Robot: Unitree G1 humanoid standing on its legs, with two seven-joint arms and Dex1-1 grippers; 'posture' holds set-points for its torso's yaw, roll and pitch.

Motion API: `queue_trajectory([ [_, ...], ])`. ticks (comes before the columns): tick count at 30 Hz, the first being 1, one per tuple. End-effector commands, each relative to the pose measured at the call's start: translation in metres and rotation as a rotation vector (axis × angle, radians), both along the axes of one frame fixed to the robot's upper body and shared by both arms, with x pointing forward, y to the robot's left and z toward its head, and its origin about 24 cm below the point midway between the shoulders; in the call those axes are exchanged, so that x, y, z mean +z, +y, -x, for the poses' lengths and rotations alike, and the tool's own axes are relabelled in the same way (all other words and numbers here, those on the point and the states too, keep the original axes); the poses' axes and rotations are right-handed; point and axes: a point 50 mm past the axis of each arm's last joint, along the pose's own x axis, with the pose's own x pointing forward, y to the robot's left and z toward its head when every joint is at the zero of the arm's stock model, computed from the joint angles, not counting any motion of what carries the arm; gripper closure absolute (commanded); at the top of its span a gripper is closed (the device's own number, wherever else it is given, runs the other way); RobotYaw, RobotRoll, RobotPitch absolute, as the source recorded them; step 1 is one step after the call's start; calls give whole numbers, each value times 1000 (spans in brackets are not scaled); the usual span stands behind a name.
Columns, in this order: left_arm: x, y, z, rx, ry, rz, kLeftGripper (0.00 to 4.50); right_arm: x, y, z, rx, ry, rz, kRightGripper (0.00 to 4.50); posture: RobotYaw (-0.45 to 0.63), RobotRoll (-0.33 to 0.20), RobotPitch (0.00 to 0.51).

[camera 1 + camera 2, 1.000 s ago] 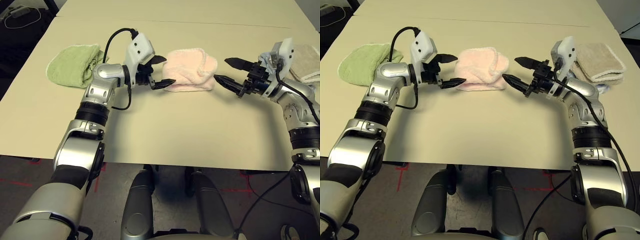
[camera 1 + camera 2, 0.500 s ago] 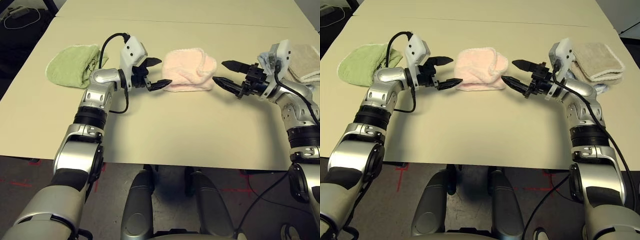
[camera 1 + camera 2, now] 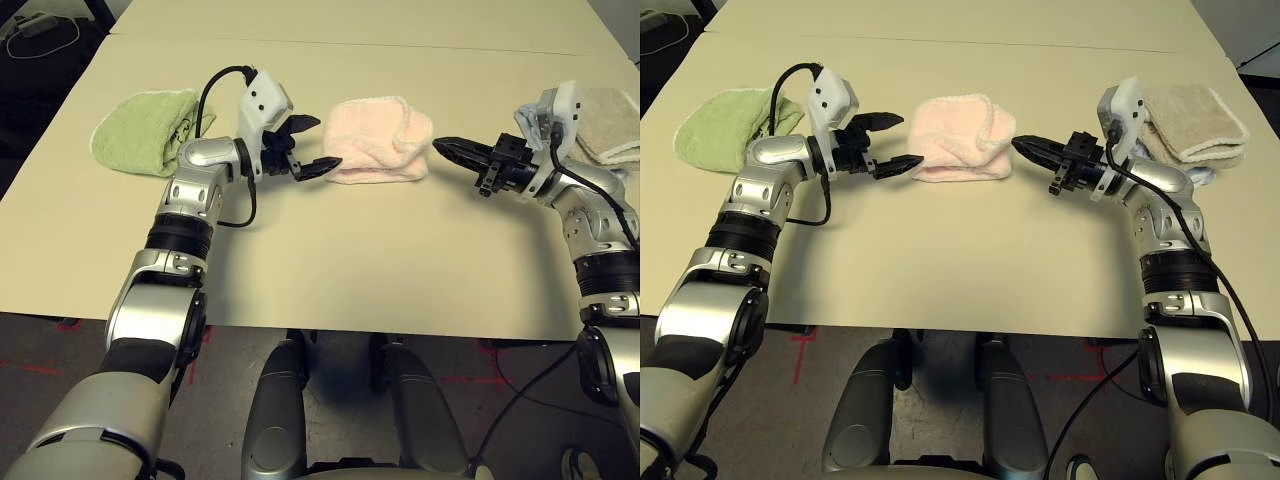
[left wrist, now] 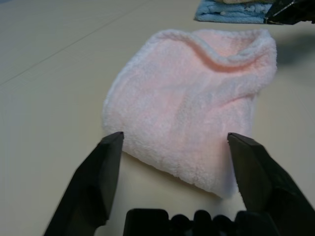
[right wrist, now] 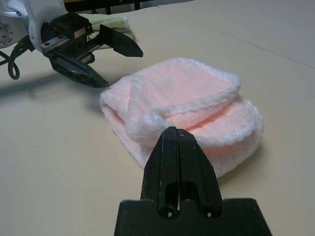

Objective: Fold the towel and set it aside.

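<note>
A lab: bare beige table [image 3: 330, 260], red floor tape [image 3: 40, 366], loose cables [image 3: 40, 35].

The two eye views looked forward and down from the robot's head over both forearms onto the tan counter [image 3: 330, 260], side by side, sharing nearly the whole scene. The left wrist view looked low and level along the left end effector [image 4: 174, 147], close to the pink towel [image 4: 192, 113]. The right wrist view faced the opposite way along the right end effector [image 5: 177, 147], near the same towel. Both wrist views shared the towel, and each caught the other end effector beyond it.
</note>
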Motion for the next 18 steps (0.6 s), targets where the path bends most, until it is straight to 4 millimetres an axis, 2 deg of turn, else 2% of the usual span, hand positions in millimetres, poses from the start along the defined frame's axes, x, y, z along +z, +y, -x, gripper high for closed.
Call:
queue_trajectory([
  [1,-1,0,-2,2,19,19,1290,-1,-2,0,1,9,4,4500,89,0,231],
  [9,7,-4,-2,-47,-3,20,4428,2,-2,-3,4,8,2,4500,104,0,229],
  [13,14,-5,-2,-66,-10,22,4475,11,4,-11,6,-7,-25,4500,109,0,226],
  [18,17,-6,-5,-56,-19,16,4475,25,22,-26,-4,-23,-67,4500,121,0,223],
])
